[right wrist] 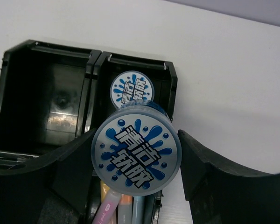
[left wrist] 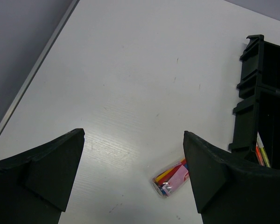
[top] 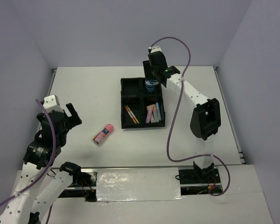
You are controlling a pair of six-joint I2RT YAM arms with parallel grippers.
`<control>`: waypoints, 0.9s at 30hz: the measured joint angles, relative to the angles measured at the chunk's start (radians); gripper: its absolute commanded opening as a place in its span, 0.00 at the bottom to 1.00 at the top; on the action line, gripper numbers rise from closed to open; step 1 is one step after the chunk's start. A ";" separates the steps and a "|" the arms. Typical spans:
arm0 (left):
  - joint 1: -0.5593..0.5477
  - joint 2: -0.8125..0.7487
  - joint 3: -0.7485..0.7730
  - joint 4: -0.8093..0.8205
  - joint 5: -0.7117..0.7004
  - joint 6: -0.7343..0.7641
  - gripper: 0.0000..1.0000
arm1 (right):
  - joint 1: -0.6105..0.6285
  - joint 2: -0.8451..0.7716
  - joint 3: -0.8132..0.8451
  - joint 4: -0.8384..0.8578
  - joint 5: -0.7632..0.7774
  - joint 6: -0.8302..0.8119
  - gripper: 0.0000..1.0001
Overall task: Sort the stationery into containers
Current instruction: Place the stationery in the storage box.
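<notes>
My right gripper (right wrist: 135, 140) is shut on a round blue-white jar (right wrist: 136, 155) and holds it above the back right compartment of the black tray (right wrist: 95, 60). A second jar stands in that compartment. Pastel markers (top: 153, 113) lie in the front right compartment and thin orange pens (top: 131, 114) in the front left one. A pink tube (top: 103, 134) lies on the table left of the tray (top: 122, 103). My left gripper (top: 71, 116) stands open, apart from the tube and to its left. In the left wrist view the tube (left wrist: 171, 178) lies near the right finger.
The table's left metal edge (top: 51, 84) runs close to my left arm. Purple cables loop beside both arms. Grey walls close in the table on three sides.
</notes>
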 measured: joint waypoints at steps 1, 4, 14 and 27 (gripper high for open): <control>0.000 0.000 -0.001 0.000 0.002 0.000 0.99 | 0.000 0.008 -0.006 0.005 -0.001 -0.006 0.00; 0.000 0.001 -0.003 0.000 0.008 0.000 0.99 | -0.002 0.032 -0.018 0.012 -0.009 -0.021 0.00; 0.000 0.012 -0.003 0.003 0.017 0.002 0.99 | -0.003 0.088 -0.064 0.041 -0.036 -0.029 0.00; 0.000 0.020 -0.003 0.007 0.024 0.004 0.99 | -0.003 0.105 -0.076 0.074 -0.053 -0.008 0.00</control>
